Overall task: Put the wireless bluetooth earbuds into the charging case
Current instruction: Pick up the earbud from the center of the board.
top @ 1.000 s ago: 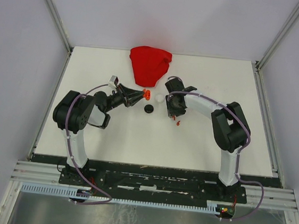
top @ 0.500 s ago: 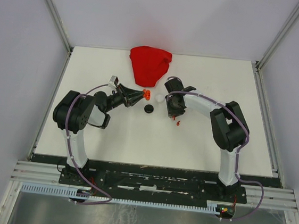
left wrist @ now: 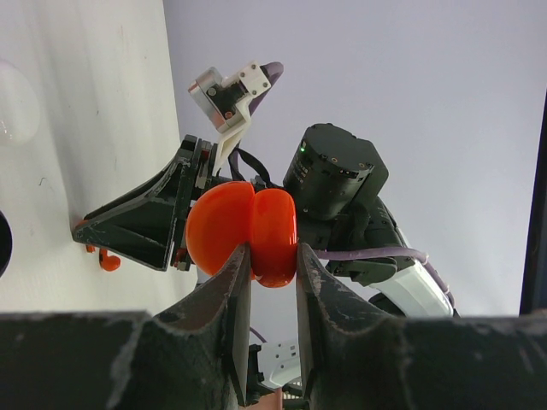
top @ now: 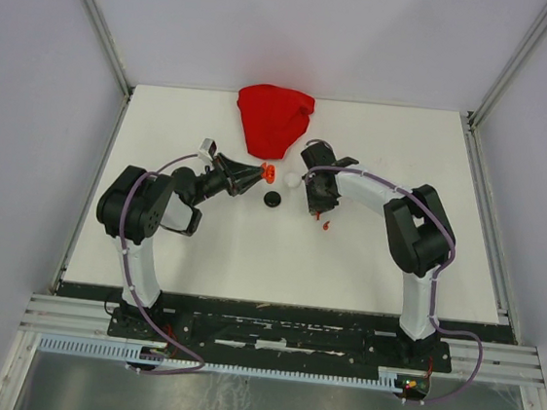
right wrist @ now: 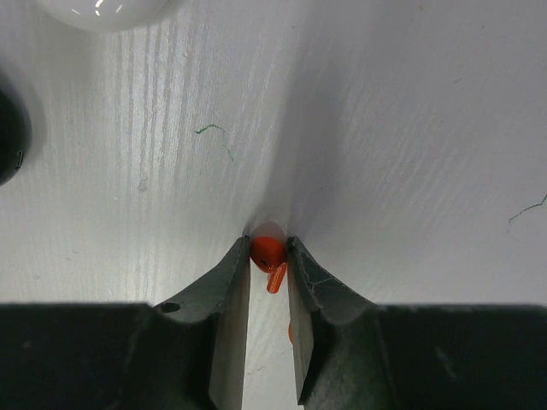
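The right claw is still partly open around a red earbud lying on the table. Its tips touch the surface, and only the bud's rounded head sits between the pads, with the stem poking out beneath. A hold there would be thin: a round, slick head caught at the very tips can squirt out or swivel when the claw lifts, and a turned bud would meet its socket sideways. A second red earbud lies just beside the claw, so any sideways drag on rising could knock it away. The left claw is clamped on the red case, holding it edge-on above the table near the right claw. The pads catch only the case's lower rim, so a push from the bud may tip or twist it in the grip. I cannot tell whether its cavity faces the right arm. The white case and black case sit between the arms, close enough to be bumped during the transfer.
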Motion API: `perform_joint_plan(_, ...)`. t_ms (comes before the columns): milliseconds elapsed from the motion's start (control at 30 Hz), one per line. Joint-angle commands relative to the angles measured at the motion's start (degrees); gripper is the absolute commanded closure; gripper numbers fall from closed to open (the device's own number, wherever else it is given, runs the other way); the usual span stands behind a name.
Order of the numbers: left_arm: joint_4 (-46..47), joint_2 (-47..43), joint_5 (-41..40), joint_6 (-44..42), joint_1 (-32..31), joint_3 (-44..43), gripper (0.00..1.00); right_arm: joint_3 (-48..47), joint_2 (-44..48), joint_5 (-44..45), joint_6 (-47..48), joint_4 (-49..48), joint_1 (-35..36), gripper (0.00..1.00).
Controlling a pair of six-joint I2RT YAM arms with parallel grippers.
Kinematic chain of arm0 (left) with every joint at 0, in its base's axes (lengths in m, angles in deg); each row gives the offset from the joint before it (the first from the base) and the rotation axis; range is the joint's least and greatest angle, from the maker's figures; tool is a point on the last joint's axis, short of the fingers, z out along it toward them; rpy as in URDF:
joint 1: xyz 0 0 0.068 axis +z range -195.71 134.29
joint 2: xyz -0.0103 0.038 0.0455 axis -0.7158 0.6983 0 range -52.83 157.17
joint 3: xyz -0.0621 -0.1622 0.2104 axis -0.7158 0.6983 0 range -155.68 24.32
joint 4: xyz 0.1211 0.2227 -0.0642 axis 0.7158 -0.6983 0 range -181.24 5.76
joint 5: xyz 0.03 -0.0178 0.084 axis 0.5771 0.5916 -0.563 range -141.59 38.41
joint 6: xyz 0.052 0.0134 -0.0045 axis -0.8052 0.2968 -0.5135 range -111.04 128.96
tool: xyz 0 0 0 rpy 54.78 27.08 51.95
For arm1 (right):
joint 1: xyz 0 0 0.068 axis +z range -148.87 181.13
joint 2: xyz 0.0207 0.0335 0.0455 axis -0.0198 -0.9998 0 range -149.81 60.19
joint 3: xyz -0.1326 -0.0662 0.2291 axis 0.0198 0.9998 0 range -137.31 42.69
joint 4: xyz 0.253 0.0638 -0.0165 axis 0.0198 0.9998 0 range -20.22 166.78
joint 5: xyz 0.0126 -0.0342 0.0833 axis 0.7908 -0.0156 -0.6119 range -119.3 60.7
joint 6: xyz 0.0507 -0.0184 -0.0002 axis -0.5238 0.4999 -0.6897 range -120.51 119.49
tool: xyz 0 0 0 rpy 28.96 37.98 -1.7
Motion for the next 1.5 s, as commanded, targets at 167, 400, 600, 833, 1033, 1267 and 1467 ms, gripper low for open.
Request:
perform_joint_plan(167, 11.7, -0.2, 1.5, 4.6, 0.6, -0.2, 0.97, -2.3, -0.5, 1.0, -0.1, 0.9, 0.1, 0.7)
perform_joint_plan(400, 11.7, -0.2, 1.6, 4.6, 0.6, -0.1, 0.97, -2.3, -0.5, 1.2, -0.2, 1.0, 0.1, 0.62)
perform_joint_plan(600, 11.7, -0.3, 1.8, 4.6, 0.9, 0.0, 0.97, -2.0, -0.5, 1.4, -0.5, 1.0, 0.1, 0.61)
perform_joint_plan(833, 11.7, 0.0, 1.8, 4.6, 1.0, -0.1, 0.97, -1.8, -0.4, 1.4, -0.6, 0.8, 0.1, 0.61)
perform_joint_plan(1033, 11.7, -0.2, 1.8, 4.6, 1.0, -0.1, 0.97, -1.7, -0.4, 1.3, -0.6, 0.6, 0.1, 0.62)
perform_joint_plan(1267, 11.8, -0.3, 1.8, 4.6, 1.0, 0.1, 0.97, -1.5, -0.5, 1.3, -0.6, 0.5, 0.1, 0.62)
perform_joint_plan(1467, 11.7, -0.4, 1.8, 4.6, 1.0, 0.1, 0.97, -1.5, -0.6, 1.3, -0.5, 0.5, 0.0, 0.63)
